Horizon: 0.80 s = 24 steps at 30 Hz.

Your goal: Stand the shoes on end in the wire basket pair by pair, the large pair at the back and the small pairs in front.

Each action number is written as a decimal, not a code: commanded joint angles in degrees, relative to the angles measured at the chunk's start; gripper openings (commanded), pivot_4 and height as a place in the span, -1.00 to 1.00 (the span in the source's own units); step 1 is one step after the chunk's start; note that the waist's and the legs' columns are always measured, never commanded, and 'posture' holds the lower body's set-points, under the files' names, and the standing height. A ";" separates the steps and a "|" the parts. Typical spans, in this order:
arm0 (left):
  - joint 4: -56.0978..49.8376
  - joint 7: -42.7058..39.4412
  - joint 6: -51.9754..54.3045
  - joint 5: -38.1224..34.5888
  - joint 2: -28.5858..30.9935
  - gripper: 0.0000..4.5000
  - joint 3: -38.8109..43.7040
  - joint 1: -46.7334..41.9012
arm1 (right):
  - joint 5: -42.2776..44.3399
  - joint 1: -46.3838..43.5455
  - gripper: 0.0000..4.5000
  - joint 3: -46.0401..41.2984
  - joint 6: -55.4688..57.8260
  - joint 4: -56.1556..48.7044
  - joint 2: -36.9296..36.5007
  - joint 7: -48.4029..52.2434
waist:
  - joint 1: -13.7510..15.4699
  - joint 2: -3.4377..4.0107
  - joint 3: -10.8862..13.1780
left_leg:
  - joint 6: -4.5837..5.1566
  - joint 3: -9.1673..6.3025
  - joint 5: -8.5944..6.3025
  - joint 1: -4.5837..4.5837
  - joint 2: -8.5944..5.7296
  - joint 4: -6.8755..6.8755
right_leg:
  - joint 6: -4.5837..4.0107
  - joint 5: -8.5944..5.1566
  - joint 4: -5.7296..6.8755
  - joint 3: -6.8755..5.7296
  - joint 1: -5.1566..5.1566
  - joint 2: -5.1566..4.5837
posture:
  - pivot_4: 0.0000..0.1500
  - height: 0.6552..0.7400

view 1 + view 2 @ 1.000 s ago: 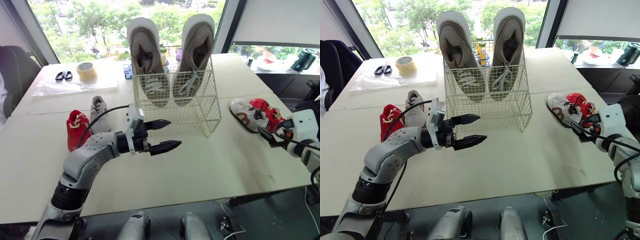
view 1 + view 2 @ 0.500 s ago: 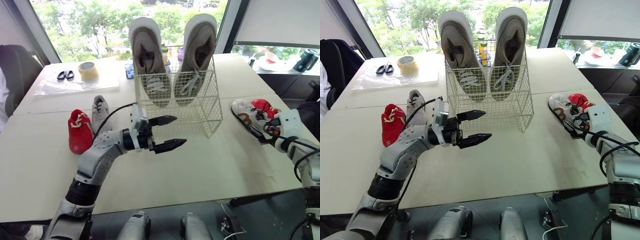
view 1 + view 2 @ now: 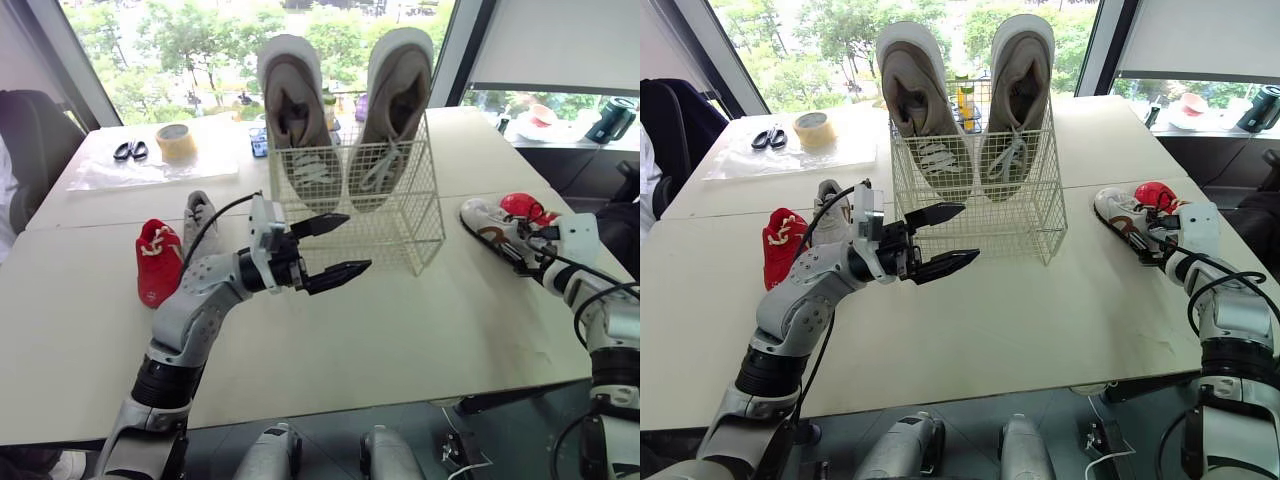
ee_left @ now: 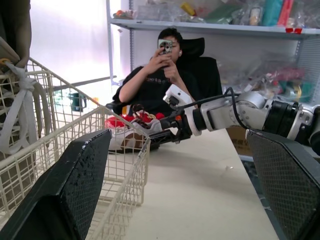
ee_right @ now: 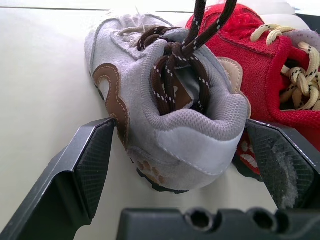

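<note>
- The right gripper (image 5: pixel 181 129) straddles the heel of the small grey shoe (image 5: pixel 150 85), its fingers (image 5: pixel 90 165) wide, on the bench (image 3: pixel 420 320) beside a red shoe (image 5: pixel 260 65).
- The sound move looks to be closing squarely on the heel alone, clear of the red shoe and the loose laces (image 5: pixel 172 65).
- The left gripper (image 3: pixel 357 242) hovers wide open before the wire basket (image 3: pixel 400 215), with the large pair (image 3: pixel 300 110) at its back.

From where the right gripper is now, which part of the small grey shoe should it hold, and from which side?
Grip the grey shoe across its heel, coming from the heel end. It lies on its sole with the padded heel facing the open right gripper, one finger to each side. The red shoe lies close against one flank, so room there is probably tight.
</note>
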 commanded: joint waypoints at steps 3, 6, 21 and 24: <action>-2.14 0.72 -0.31 -0.74 -0.09 0.99 1.30 -0.15 | -0.29 -2.65 0.89 -0.29 -1.93 3.16 0.47 1.40 | -0.11 0.00 0.00 | 0.00 0.00 0.00 0.00 0.00 0.00 | 0.00 0.00 0.00 0.00 0.00 0.00 | 1.00 1.00; -1.83 0.83 -0.52 -0.55 0.19 1.00 1.55 -0.17 | -0.80 -3.45 0.43 0.50 -2.53 4.27 0.74 2.27 | -0.25 0.00 0.00 | 0.00 0.00 0.00 0.00 0.00 0.00 | 0.00 0.00 0.00 0.00 0.00 0.00 | 1.00 1.00; -5.11 2.31 2.91 -4.18 2.49 1.00 5.41 0.05 | 1.48 0.57 -0.96 -2.05 1.06 -14.91 -0.68 4.55 | -1.05 0.17 0.10 | 0.01 -0.03 -0.01 -0.06 0.01 -0.06 | 0.00 0.00 -0.07 0.00 -0.09 0.01 | 1.00 1.00; -6.96 3.74 6.72 -8.24 4.59 1.00 8.61 -0.09 | 4.81 0.06 -0.96 -7.23 4.93 -28.54 -4.40 4.34 | -0.96 0.73 0.34 | 0.01 -0.02 -0.01 -0.18 0.01 -0.06 | 0.01 0.00 -0.06 0.02 -0.22 0.00 | 1.00 1.00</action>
